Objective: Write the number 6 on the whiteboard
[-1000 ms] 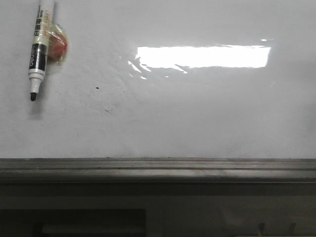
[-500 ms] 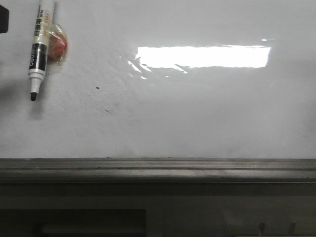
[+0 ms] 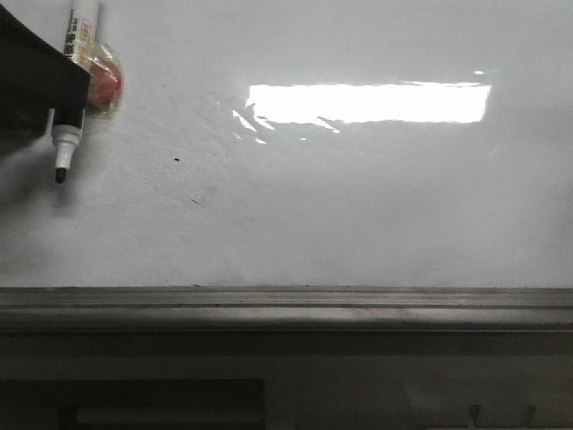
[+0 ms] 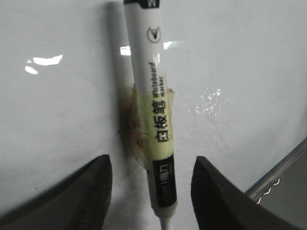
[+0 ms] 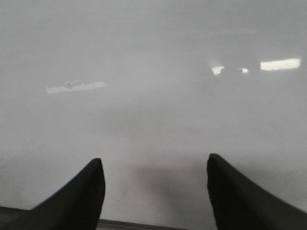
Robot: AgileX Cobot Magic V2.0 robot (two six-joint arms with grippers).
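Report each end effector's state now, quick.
Left end effector: open, fingers either side of the marker, not gripping.
Right end effector: open, holding nothing.

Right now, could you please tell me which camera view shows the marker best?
The left wrist view: the marker fills the picture, label readable. The front view shows it small, partly hidden behind the left tool. The right wrist view shows only whiteboard.

Office or classroom: a wall whiteboard [image 3: 358, 206] with taped-on marker [image 3: 72, 54].
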